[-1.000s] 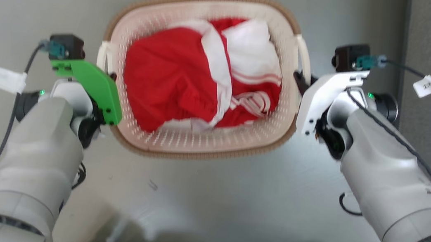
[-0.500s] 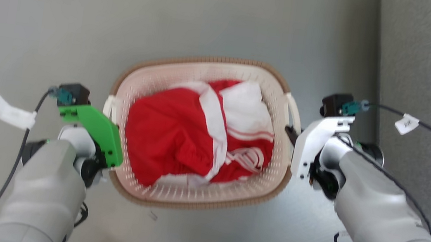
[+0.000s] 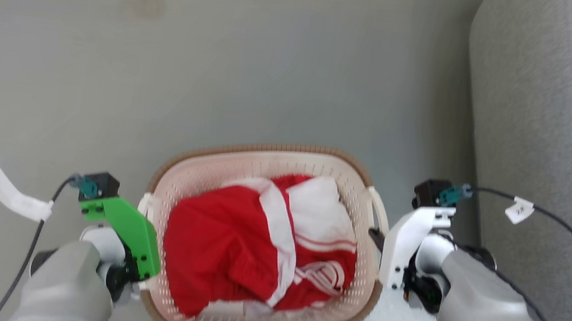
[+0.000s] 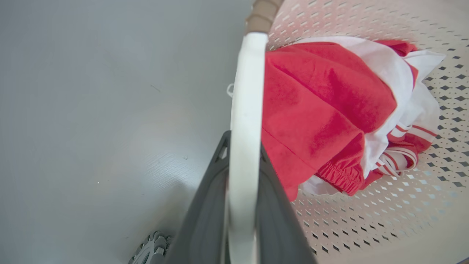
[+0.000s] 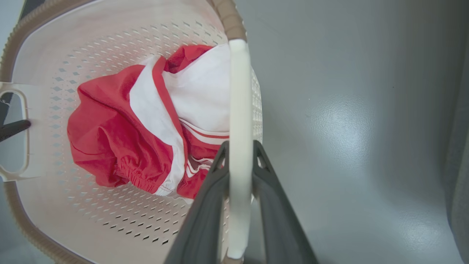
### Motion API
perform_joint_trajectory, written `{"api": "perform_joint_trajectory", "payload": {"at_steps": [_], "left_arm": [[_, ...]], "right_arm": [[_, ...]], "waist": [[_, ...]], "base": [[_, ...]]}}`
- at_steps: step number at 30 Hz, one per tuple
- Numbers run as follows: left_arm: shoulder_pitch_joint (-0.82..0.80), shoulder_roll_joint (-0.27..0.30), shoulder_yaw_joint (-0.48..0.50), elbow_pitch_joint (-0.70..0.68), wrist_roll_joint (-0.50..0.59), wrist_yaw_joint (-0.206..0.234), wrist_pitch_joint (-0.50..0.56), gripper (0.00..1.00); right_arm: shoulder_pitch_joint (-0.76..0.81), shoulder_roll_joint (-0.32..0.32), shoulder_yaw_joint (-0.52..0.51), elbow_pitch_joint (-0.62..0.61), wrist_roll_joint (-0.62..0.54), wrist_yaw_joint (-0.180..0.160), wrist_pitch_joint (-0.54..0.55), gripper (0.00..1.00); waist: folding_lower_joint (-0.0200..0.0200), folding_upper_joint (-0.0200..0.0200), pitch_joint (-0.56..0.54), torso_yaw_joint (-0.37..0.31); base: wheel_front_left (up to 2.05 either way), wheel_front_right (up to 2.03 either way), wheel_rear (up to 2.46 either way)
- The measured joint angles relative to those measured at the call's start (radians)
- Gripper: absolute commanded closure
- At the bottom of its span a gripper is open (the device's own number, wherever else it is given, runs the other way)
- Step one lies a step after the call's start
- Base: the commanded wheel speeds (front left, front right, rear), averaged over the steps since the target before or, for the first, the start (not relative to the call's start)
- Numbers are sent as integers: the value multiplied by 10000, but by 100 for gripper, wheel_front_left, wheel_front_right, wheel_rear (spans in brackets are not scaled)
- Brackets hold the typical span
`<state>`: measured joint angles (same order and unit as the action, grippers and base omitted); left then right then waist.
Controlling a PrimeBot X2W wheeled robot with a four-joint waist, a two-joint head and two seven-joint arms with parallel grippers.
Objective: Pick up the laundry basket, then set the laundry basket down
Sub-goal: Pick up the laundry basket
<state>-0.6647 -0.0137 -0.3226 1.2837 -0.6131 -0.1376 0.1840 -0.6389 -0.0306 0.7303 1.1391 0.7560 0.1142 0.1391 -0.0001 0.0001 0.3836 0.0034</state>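
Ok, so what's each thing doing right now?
basket: upright, gripped on both sides, clothes inside.
clothes: red and white, crumpled in a heap.
left gripper: shut on the left handle.
right gripper: shut on the right handle.

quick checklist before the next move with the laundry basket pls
1. Left claw clamped on the left handle of the laundry basket: ok, one finger on each side of the loop.
2. Right claw clamped on the right handle: ok.
3. Red and white clothes all inside the rim: ok.
4. Basket held level between the arms: cannot tell.
5. Floor beyond the basket bare: ok.
6. Room for the right arm beside the grey upholstery: cannot tell.
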Motion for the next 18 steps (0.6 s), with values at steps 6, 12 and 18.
{"api": "perform_joint_trajectory", "payload": {"at_steps": [6,12,18], "left_arm": [[460,-13,-44,17,-48,-2,232,100],[918,-21,-90,23,-171,-2,441,100],[1311,-21,-146,27,-353,-2,541,100]], "right_arm": [[505,31,71,48,326,4,138,100],[938,54,151,117,468,40,303,100],[1257,59,268,127,554,86,305,100]], "waist": [[0,0,-707,-77],[0,0,-1335,-111],[0,0,-1882,-93]], "base": [[0,0,0],[0,0,0],[0,0,0]]}}
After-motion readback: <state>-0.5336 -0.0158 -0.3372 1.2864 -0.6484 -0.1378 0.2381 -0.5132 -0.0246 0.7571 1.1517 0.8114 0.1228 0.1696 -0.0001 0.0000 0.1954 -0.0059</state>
